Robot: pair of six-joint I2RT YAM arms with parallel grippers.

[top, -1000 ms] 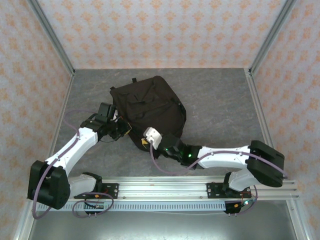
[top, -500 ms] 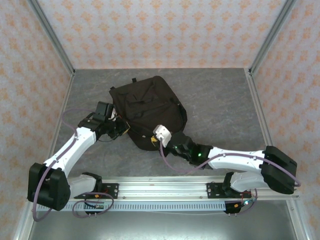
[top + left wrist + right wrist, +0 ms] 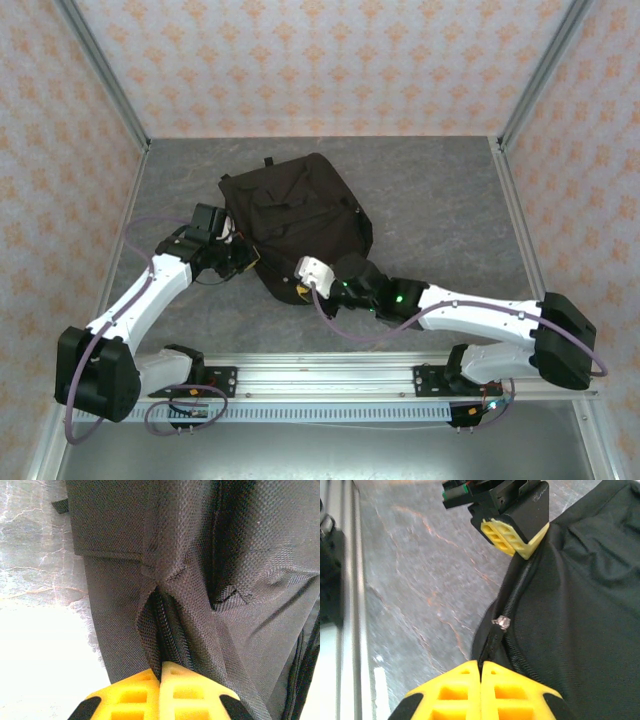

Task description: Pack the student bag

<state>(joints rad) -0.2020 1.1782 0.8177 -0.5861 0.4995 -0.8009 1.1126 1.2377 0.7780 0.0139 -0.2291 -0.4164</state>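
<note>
The student bag (image 3: 300, 210), a large black fabric backpack, lies flat in the middle of the grey table. My left gripper (image 3: 250, 260) is at the bag's near-left edge. In the left wrist view its yellow fingertips (image 3: 161, 666) are shut on the bag's fabric (image 3: 200, 580), right at the zipper seam. My right gripper (image 3: 300, 288) is at the bag's near edge. It (image 3: 481, 664) is shut on the black zipper pull strap (image 3: 492, 642), which hangs from the silver slider (image 3: 501, 623). The left gripper (image 3: 517, 540) pinches the same seam further along.
The grey marbled table (image 3: 430, 200) has open room to the right of and behind the bag. Patterned walls with metal posts (image 3: 100, 75) close in three sides. An aluminium rail (image 3: 330, 378) with both arm bases runs along the near edge.
The right arm's elbow has swung out to the right and its wrist has shifted along the bag's near edge. The left arm has barely moved. Both grippers stayed shut.
</note>
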